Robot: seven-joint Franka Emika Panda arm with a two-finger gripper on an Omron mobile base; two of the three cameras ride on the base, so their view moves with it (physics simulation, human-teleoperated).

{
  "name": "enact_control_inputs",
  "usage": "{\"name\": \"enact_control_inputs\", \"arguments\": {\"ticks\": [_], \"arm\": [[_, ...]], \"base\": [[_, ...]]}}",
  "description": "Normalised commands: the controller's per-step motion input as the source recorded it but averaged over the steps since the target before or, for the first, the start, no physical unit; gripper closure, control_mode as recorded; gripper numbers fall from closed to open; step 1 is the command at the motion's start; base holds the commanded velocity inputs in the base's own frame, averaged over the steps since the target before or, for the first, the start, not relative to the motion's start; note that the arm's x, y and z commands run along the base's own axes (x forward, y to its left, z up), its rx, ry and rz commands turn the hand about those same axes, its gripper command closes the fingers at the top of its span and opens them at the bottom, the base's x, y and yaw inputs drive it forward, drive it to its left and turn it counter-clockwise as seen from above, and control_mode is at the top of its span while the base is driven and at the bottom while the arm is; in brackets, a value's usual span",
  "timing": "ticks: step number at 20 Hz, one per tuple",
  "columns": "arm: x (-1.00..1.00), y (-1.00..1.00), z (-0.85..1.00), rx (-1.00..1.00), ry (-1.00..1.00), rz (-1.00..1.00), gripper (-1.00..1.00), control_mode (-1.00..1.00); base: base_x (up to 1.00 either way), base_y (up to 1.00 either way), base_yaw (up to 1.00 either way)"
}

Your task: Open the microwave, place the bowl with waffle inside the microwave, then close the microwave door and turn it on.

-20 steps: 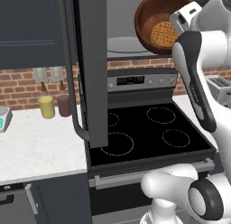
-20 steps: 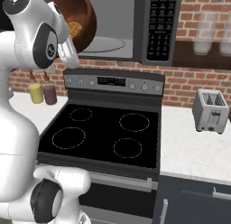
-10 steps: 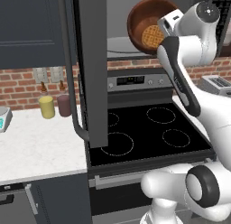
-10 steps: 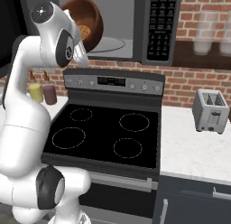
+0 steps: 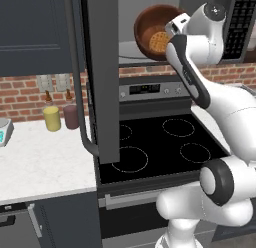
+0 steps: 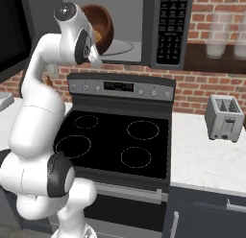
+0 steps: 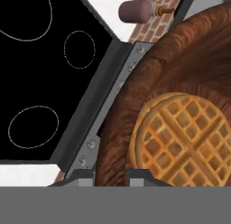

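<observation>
A: Which colours are seen on the bowl (image 5: pixel 150 29)?
B: Reddish-brown wood grain; a golden grid-patterned waffle (image 7: pixel 185 137) is seen in it.
A: And the stove (image 6: pixel 115 136)?
B: Black, marked with thin white rings. The wall (image 6: pixel 202 86) is patterned in red brick.

Arm reared high above the stove (image 5: pixel 160 142), elbow bent, wrist tipped sideways, gripper (image 7: pixel 112 175) clamped on the rim of the bowl (image 7: pixel 180 83), fingers (image 7: pixel 81 177) astride it.
</observation>
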Motion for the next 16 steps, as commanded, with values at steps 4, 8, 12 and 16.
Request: {"name": "enact_control_inputs", "arguments": {"ticks": [4, 8, 12, 16], "arm": [[0.6, 0.0, 0.07, 0.0, 0.17, 0.06, 1.0, -1.0], [0.61, 0.01, 0.09, 0.0, 0.09, 0.01, 1.0, -1.0], [0.61, 0.01, 0.04, 0.0, 0.06, 0.0, 1.0, -1.0], [0.66, 0.02, 0.0, 0.01, 0.01, 0.0, 1.0, -1.0]], "base": [[0.0, 0.0, 0.0], [0.0, 0.0, 0.0], [0.0, 0.0, 0.0], [0.0, 0.0, 0.0]]}}
